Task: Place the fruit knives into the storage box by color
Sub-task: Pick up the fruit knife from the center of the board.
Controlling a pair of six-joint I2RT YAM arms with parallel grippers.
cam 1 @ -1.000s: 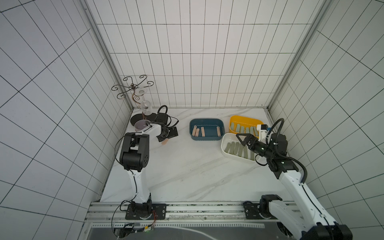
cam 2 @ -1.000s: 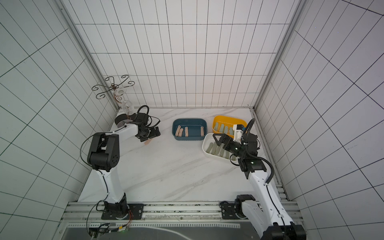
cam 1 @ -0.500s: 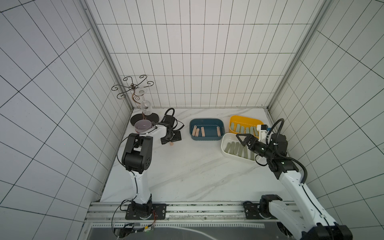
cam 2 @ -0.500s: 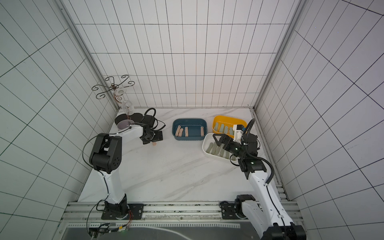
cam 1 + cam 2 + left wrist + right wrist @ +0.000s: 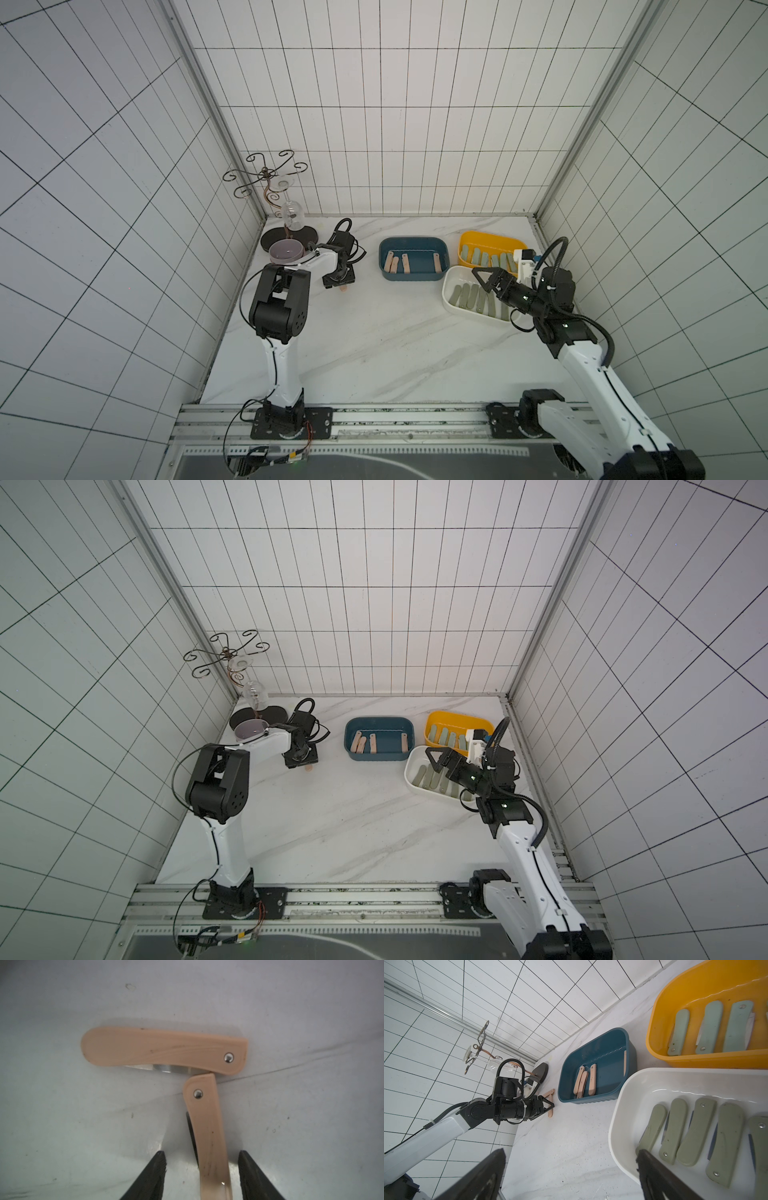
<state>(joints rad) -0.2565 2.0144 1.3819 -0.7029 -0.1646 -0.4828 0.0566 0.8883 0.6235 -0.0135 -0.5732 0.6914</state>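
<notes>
Two peach-pink fruit knives lie touching in a T on the marble. In the left wrist view one (image 5: 162, 1049) lies crosswise, and the other (image 5: 207, 1126) runs between the fingers of my left gripper (image 5: 201, 1153). Those jaws stand open, with a gap on each side of it. Both top views show that gripper (image 5: 340, 283) low over the knives (image 5: 308, 768). The blue storage box (image 5: 413, 243) holds several peach knives, the yellow box (image 5: 490, 239) mint ones, the white box (image 5: 446, 291) olive ones. My right gripper (image 5: 484, 279) hangs open and empty over the white box.
A wire glass rack (image 5: 270, 187) with a hanging wine glass stands in the back left corner. A purple bowl (image 5: 286, 252) sits beside its black base. Tiled walls close in three sides, and a metal rail (image 5: 374, 419) runs along the front.
My left gripper has moved only a little, low over the peach knives, and its jaws have narrowed around one. The right arm has not moved.
</notes>
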